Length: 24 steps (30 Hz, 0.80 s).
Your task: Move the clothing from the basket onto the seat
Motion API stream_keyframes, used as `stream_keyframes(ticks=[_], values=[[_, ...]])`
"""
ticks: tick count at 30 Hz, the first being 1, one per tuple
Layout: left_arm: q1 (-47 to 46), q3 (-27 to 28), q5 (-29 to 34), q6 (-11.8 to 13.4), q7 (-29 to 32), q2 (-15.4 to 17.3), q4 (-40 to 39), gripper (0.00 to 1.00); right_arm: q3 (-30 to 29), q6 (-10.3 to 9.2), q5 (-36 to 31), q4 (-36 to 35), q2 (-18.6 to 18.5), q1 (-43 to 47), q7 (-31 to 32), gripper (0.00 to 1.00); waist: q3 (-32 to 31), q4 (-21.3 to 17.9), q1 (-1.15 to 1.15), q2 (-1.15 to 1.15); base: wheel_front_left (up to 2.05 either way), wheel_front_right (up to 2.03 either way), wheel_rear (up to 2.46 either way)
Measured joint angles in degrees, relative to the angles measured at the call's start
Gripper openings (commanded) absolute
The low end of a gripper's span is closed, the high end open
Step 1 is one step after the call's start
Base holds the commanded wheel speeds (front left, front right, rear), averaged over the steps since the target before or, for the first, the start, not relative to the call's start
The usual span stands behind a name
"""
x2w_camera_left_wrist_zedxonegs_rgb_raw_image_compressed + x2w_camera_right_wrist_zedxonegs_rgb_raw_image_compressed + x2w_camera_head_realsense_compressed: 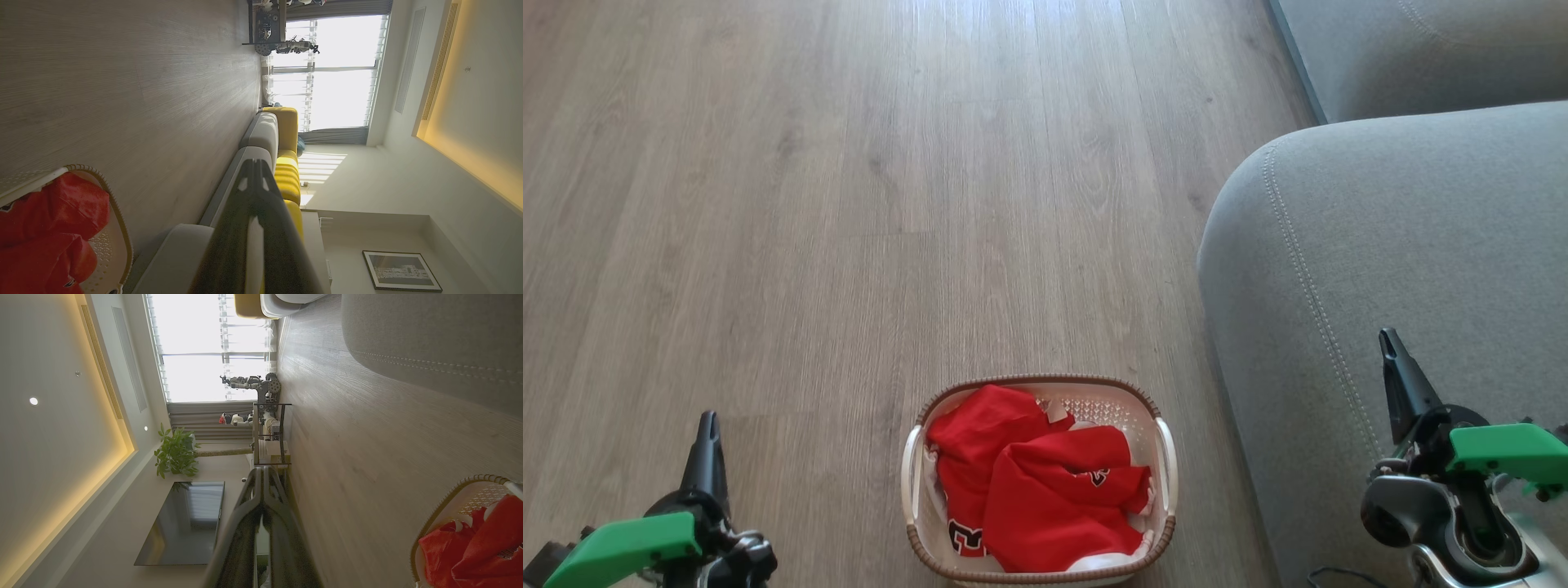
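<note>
I've got the grey seat (1405, 245) filling my right side, with the basket (1045, 380) on the floor just beside it and the red clothing (1045, 490) heaped inside. My left gripper (709, 420) and right gripper (1387, 338) are both clenched and empty, either side of the basket.

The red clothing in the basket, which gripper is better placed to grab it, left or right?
Left, probably. The left gripper is shut beside the basket with bare floor between; the right gripper, also shut, sits over the seat, farther from the clothing.
</note>
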Motion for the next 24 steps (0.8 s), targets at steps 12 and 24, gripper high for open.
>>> stream_keyframes(ticks=[12, 24], values=[[0.0, 0.0, 0.0, 0.0, 0.0, 0.0, 0.0, 0.0, 0.0, 0.0, 0.0, 0.0, 0.0, 0.0, 0.0, 0.0, 0.0, 0.0, 0.0, 0.0, 0.0, 0.0, 0.0], [0.0, 0.0, 0.0, 0.0, 0.0, 0.0, 0.0, 0.0, 0.0, 0.0, 0.0, 0.0, 0.0, 0.0, 0.0, 0.0, 0.0, 0.0, 0.0, 0.0, 0.0, 0.0, 0.0]])
